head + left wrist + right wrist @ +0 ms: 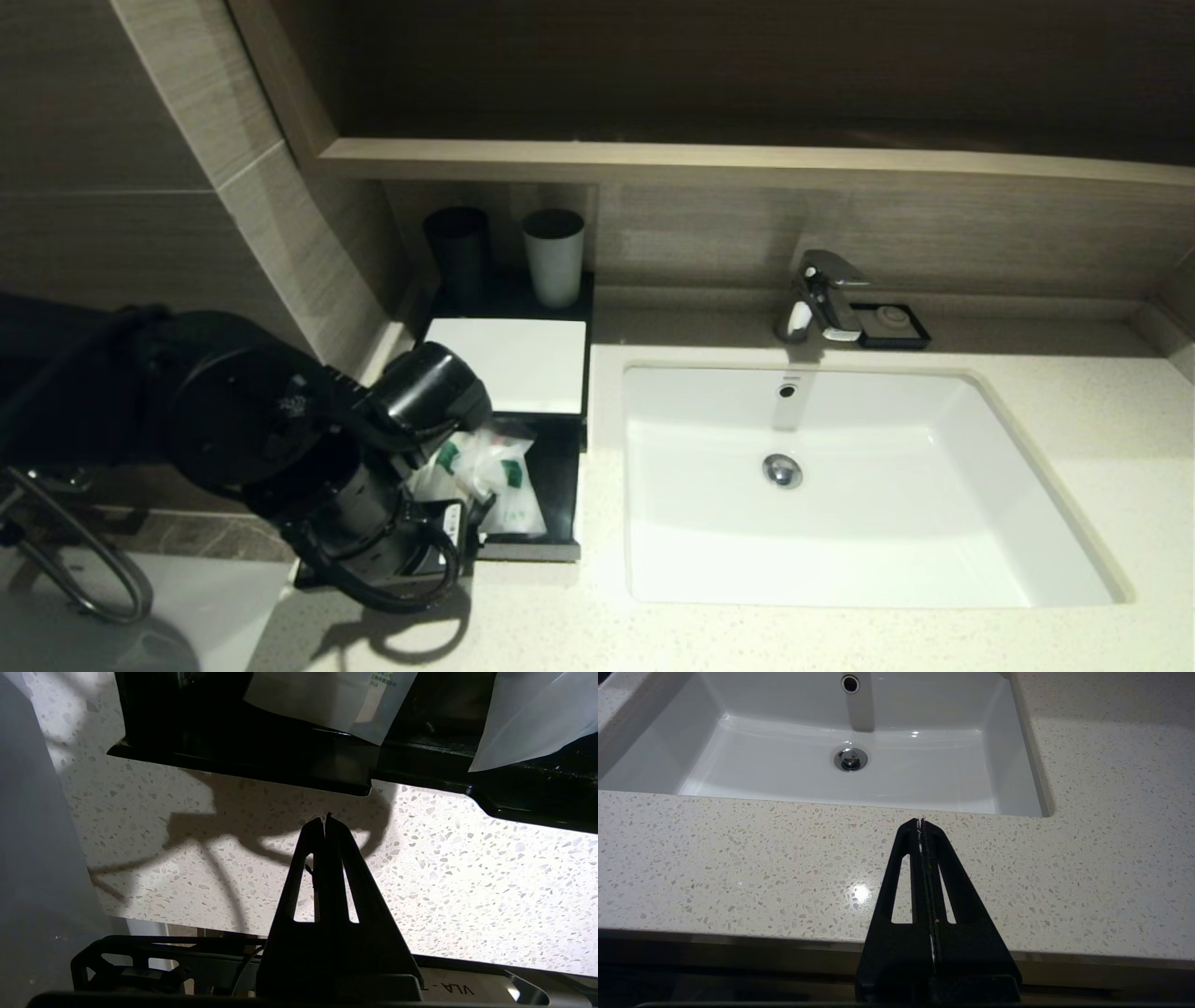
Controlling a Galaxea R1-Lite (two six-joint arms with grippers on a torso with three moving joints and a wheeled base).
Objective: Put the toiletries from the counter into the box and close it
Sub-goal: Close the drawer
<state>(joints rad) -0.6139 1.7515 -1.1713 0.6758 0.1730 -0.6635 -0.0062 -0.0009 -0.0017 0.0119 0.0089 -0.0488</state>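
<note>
1. Nearest me, my left tool [325,823] hangs pressed together and empty, just before the drawer front of the box [560,485].
2. That drawer stands pulled out, holding the toiletries [499,476].
3. My right tool [921,826], also pressed together, sits over the speckled counter [738,858] near the basin [859,779].

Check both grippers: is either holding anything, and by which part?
Nothing is held. The left gripper is shut and empty, over the counter just in front of the box drawer. The right gripper is shut and empty, near the basin.
</note>
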